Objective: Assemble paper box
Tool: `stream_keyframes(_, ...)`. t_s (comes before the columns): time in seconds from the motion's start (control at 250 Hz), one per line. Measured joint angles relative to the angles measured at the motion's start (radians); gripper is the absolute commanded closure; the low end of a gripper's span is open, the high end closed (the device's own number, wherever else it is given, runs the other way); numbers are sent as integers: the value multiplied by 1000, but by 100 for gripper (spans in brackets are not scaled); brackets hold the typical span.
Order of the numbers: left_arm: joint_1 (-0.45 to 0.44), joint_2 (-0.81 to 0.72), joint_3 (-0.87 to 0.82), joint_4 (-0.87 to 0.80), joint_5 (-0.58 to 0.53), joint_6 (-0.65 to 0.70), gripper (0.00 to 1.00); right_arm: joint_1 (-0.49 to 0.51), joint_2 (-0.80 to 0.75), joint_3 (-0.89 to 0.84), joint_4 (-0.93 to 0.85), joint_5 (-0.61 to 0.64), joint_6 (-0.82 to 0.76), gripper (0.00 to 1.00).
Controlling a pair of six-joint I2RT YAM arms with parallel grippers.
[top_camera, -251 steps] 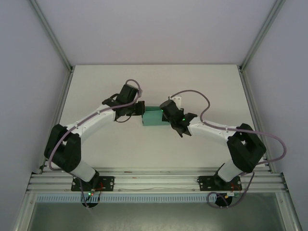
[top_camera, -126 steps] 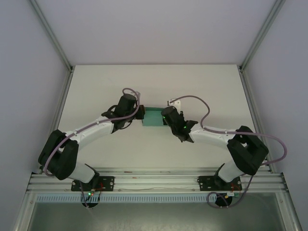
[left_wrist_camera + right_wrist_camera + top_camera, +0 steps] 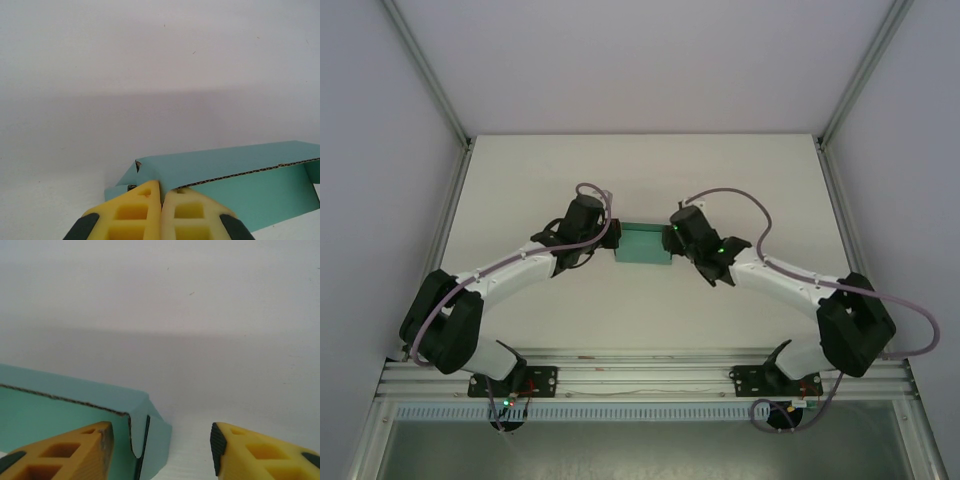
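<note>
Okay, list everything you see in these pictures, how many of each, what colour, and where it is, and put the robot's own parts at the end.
teal-green paper box: one, teal-green, mid-table between the two grippers.
white table: one, white, under the box and the arms.
aluminium rail: one, silver, along the near table edge, carrying both arm bases.
purple cables: two, purple, one looped along each arm.
left gripper: one, yellow fingers, shut on the box's left end.
right gripper: one, yellow fingers, open, with the box's right end between its fingers.
</note>
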Motion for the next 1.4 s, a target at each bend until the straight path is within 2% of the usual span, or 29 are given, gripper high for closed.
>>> stream_keyframes(0.228,-3,0,13,-19,2,24,100,-17,-21,73,-6,-29,19,42)
stream_keyframes(0.404,-6,0,16,-27,5,43,100,-89,35,148,-21,-49,72,47)
stream_keyframes(0.54,-6,0,20,-34,5,51,100,-134,95,149,-45,-98,105,50)
stream_keyframes(0.691,-6,0,21,-35,10,54,100,-134,109,110,-47,-170,108,51)
stream_keyframes(0.843,-6,0,29,-58,16,72,85,-135,98,70,0,-192,104,51)
stream_keyframes(1.027,-10,-5,34,-146,60,89,55,-115,100,20,39,-173,89,51)
stream_keyframes(1.095,-13,-11,53,-180,76,98,50,-95,103,10,63,-148,81,51)
stream_keyframes(1.219,-13,-19,76,-247,91,106,35,-66,109,8,81,-108,74,51)
stream_keyframes(1.243,-13,-19,81,-258,92,102,29,-63,109,7,83,-101,73,51)
stream_keyframes(1.283,-13,-23,89,-278,92,103,4,-59,110,5,88,-92,71,51)
stream_keyframes(1.295,-13,-23,90,-283,92,102,1,-58,110,3,90,-90,70,51)
stream_keyframes(1.399,-13,-33,111,-334,87,84,0,-51,110,-10,116,-74,62,51)
